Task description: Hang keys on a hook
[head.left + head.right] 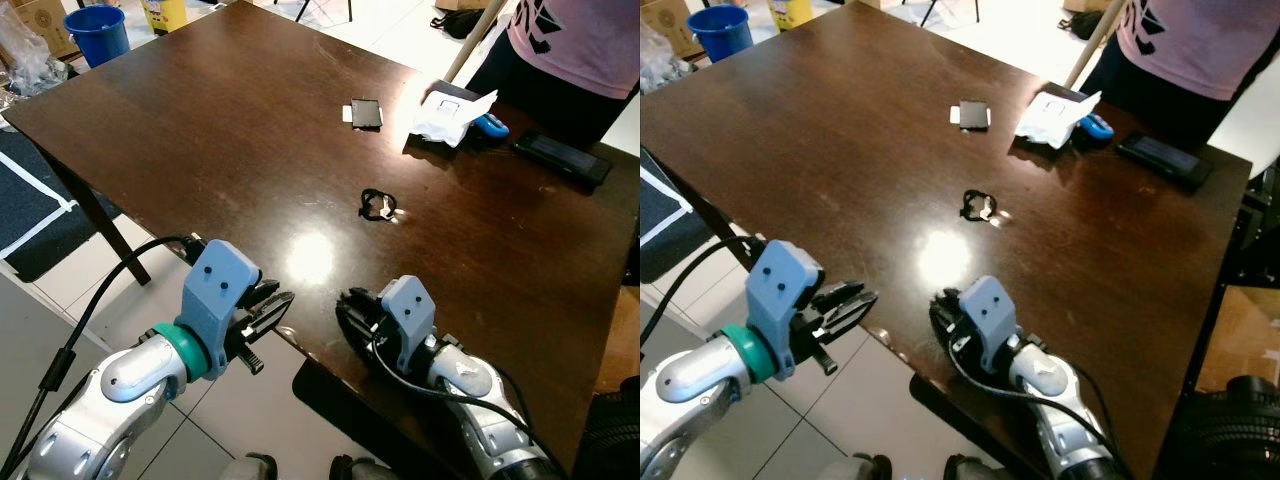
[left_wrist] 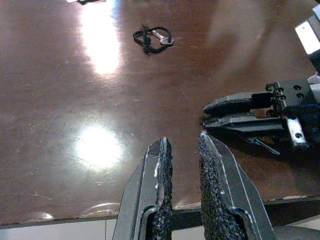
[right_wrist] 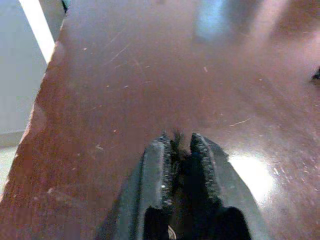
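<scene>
So the keys (image 1: 377,205), a small silver key on a black loop of cord, are just lying flat on the dark wooden table (image 1: 200,130), roughly in the middle of it, nothing touching them. Closest stuff on the tabletop: a little black card-like thing (image 1: 366,113) at about 12 o'clock from the keys, then a crumpled white paper (image 1: 452,112) at around 1 o'clock with something blue (image 1: 491,126) tucked right beside it, and a black flat device (image 1: 562,157) out at 2 o'clock near the far edge. A person in a pink top (image 1: 575,40) stands behind that edge. Both grippers are back at the near edge, well apart from the keys. The right gripper (image 1: 350,306) sits over the tabletop at about 6 o'clock from the keys, fingers pinched nearly together with nothing between them. The left gripper (image 1: 272,308) hovers at the table's edge around 7 o'clock, fingers a narrow gap apart, empty. Way off at 10 o'clock there's a blue bucket (image 1: 97,33) on the floor.
</scene>
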`<state>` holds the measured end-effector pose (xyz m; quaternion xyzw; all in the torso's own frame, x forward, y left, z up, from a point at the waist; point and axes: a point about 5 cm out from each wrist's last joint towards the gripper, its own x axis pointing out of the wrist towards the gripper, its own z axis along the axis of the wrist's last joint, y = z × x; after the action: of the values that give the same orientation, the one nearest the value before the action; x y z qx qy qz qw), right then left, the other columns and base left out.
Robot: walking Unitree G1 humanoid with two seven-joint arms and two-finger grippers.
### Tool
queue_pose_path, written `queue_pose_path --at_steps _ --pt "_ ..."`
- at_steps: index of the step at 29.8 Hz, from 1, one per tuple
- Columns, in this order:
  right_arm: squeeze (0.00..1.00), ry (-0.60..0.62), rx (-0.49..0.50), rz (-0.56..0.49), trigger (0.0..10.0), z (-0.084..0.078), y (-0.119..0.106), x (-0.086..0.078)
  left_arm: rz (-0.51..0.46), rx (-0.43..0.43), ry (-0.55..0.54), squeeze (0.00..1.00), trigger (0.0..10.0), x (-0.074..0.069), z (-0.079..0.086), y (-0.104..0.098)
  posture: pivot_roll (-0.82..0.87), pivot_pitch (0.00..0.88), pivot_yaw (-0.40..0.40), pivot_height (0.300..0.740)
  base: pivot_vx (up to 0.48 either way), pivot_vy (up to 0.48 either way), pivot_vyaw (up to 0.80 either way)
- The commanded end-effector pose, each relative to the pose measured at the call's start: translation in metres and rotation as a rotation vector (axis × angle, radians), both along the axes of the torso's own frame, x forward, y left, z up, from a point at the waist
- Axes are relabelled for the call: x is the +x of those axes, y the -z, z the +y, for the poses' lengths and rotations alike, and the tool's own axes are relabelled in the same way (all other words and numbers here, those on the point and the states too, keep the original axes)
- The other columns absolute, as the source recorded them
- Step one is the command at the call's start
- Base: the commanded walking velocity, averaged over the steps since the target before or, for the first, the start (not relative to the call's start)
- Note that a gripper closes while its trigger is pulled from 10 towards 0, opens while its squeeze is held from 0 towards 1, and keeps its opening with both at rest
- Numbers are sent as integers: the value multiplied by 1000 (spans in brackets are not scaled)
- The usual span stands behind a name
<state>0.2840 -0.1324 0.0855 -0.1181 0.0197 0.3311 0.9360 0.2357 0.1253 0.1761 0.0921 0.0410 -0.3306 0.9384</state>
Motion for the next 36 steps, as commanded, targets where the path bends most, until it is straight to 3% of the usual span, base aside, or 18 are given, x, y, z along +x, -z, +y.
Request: queue_pose_path --at_steps 1,9,12,17,19,20,21,22,23,27,28,29,36 --pt "0 40 -45 120 0 -8 27 -9 17 13 2 0 10000 -2 0 3 111 131 69 740 0 0 0" --pt "0 60 16 87 0 -6 18 -3 17 17 -2 0 10000 -1 0 4 112 122 69 740 0 0 0" --pt "0 72 126 19 0 -4 -4 6 15 18 -4 0 10000 0 0 4 111 118 69 740 0 0 0" --pt "0 71 184 -18 0 -3 -18 8 12 18 -5 0 10000 1 0 4 110 117 70 740 0 0 0" --pt "0 65 387 -123 0 -2 -64 10 0 15 -27 0 10000 4 2 2 104 117 72 740 0 0 0" --pt "0 65 387 -123 0 -2 -64 10 0 15 -27 0 10000 4 2 2 104 117 72 740 0 0 0" --pt "0 63 473 -171 0 -5 -85 9 -6 10 -41 0 10000 6 3 1 98 119 73 740 0 0 0" --pt "0 63 473 -171 0 -5 -85 9 -6 10 -41 0 10000 6 3 1 98 119 73 740 0 0 0" --pt "0 58 577 -216 0 -12 -109 6 -15 1 -58 0 10000 10 4 -1 98 119 73 740 0 0 0" --pt "0 58 594 -217 0 -15 -112 5 -18 -1 -61 0 10000 11 4 -1 98 119 73 740 0 0 0" --pt "0 65 567 -210 4667 -18 -108 4 -20 -3 -62 0 10000 12 4 -2 80 121 73 740 0 0 0" --pt "0 85 525 -198 10000 -19 -101 4 -21 -4 -62 0 10000 12 3 -2 80 121 73 740 0 0 0" --pt "0 158 411 -148 10000 -21 -74 3 -23 -8 -65 0 10000 13 2 -1 76 131 75 740 0 0 0"
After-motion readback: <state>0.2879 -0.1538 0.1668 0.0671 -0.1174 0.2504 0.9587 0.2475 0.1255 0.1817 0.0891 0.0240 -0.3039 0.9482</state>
